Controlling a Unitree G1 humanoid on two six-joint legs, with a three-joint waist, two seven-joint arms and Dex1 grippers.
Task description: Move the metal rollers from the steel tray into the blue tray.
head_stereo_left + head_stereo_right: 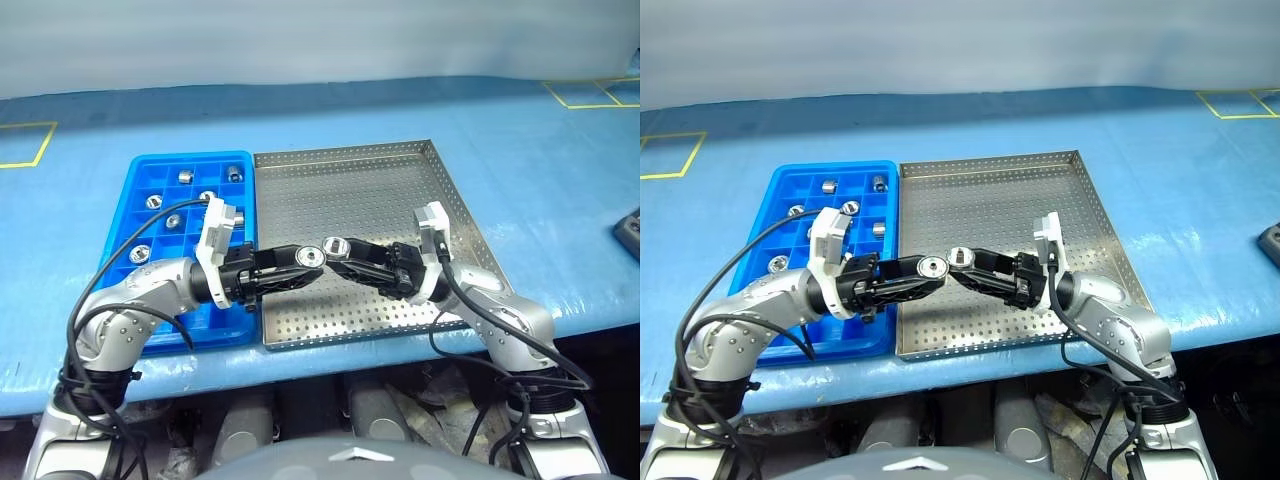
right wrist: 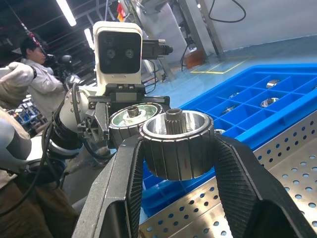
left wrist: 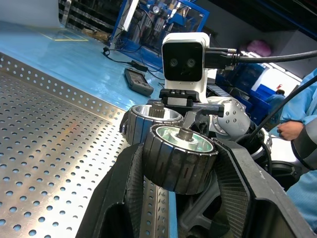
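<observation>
The steel tray [image 1: 350, 185] lies on the blue table, with the blue tray [image 1: 190, 160] against its left side. Several metal rollers [image 1: 185, 177] sit in the blue tray's compartments. My two grippers meet tip to tip above the steel tray's front left part. The left gripper [image 1: 311, 260] is shut on a metal roller [image 3: 179, 158] with a ribbed dark side and a shiny face. The right gripper [image 1: 333, 248] is shut on a second roller [image 2: 177, 144]. The two held rollers sit close together, almost touching.
A dark device [image 1: 630, 232] lies at the table's right edge. Yellow tape marks [image 1: 25, 145] sit at the far left and far right corners. The table's front edge runs just below both trays. People stand off to my sides.
</observation>
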